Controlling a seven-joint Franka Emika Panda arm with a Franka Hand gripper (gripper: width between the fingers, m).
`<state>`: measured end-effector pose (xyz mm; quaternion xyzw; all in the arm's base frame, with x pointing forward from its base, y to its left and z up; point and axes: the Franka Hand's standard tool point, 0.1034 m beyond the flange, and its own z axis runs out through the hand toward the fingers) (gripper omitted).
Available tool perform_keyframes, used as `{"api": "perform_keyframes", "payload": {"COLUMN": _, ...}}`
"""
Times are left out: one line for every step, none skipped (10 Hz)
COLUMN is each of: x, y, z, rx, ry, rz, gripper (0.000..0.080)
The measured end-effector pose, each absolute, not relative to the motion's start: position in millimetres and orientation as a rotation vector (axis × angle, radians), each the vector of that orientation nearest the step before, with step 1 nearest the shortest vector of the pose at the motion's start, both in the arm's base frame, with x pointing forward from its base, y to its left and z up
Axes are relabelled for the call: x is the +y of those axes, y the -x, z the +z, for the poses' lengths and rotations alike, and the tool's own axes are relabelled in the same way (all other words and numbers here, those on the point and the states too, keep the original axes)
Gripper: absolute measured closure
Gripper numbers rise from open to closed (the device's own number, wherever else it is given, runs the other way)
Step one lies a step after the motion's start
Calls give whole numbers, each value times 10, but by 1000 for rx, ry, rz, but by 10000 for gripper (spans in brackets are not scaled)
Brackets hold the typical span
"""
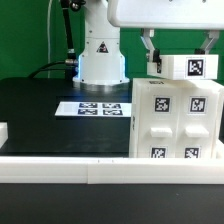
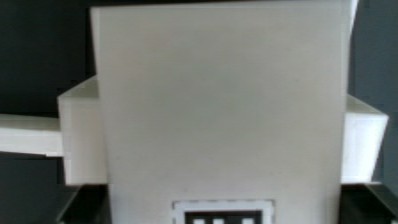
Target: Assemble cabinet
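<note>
A black table (image 1: 40, 110) filled the scene, with a white rail (image 1: 100, 168) along its near edge and a green background behind. The marker board (image 1: 100, 107) lay flat near the table's middle, just in front of the arm's white base (image 1: 100, 55), and dark cables (image 1: 62, 40) hung behind that base. A small white block (image 1: 3, 130) sat at the exterior view's left edge, well apart from the rest. The cabinet (image 1: 175, 125) stood upright at the exterior view's right, just behind the rail, its front bearing square black-and-white markers. The gripper (image 1: 180, 55) hung pointing straight down over the cabinet's top. Its fingers (image 1: 150, 50) stood on either side of a small tagged panel (image 1: 188, 68) at the cabinet's top, pinching it. In the wrist view a flat white face filled most of the frame, with a tag (image 2: 222, 212) at one edge and a white body showing behind it on both sides
</note>
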<state>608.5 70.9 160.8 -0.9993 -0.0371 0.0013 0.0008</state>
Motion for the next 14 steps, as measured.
{"api": "perform_keyframes", "payload": {"x": 710, "y": -6085, "z": 1608, "rx": -106, "ry": 3138, "rz": 4, "gripper": 239}}
{"api": "perform_keyframes", "payload": {"x": 711, "y": -6085, "z": 1608, "rx": -85, "ry": 3139, "rz": 4, "gripper": 239}}
{"api": "perform_keyframes", "payload": {"x": 711, "y": -6085, "z": 1608, "rx": -87, "ry": 3139, "rz": 4, "gripper": 239}}
{"api": "perform_keyframes", "payload": {"x": 713, "y": -6085, "z": 1608, "rx": -50, "ry": 3139, "rz": 4, "gripper": 239}}
{"api": "perform_keyframes", "payload": {"x": 719, "y": -6084, "z": 1607, "rx": 64, "ry": 3138, "rz": 5, "gripper": 239}}
{"api": "perform_keyframes", "payload": {"x": 725, "y": -6084, "z": 1606, "rx": 165, "ry": 3134, "rz": 4, "gripper": 239}}
{"api": "perform_keyframes", "payload": {"x": 730, "y": -6084, "z": 1606, "rx": 250, "ry": 3128, "rz": 4, "gripper": 239}}
{"api": "perform_keyframes", "payload": {"x": 735, "y": -6085, "z": 1605, "rx": 344, "ry": 3119, "rz": 4, "gripper": 239}}
{"api": "perform_keyframes", "payload": {"x": 739, "y": -6085, "z": 1605, "rx": 403, "ry": 3111, "rz": 3, "gripper": 239}}
{"api": "perform_keyframes", "payload": {"x": 743, "y": -6090, "z": 1603, "rx": 536, "ry": 3088, "rz": -4, "gripper": 239}}
{"api": "perform_keyframes", "payload": {"x": 750, "y": -6089, "z": 1602, "rx": 706, "ry": 3045, "rz": -24, "gripper": 239}}
{"api": "perform_keyframes", "payload": {"x": 760, "y": -6091, "z": 1601, "rx": 895, "ry": 2986, "rz": -39, "gripper": 239}}
{"api": "perform_keyframes", "payload": {"x": 760, "y": -6105, "z": 1600, "rx": 1010, "ry": 2933, "rz": -51, "gripper": 240}}
{"api": "perform_keyframes", "payload": {"x": 763, "y": -6119, "z": 1600, "rx": 1110, "ry": 2882, "rz": -59, "gripper": 240}}
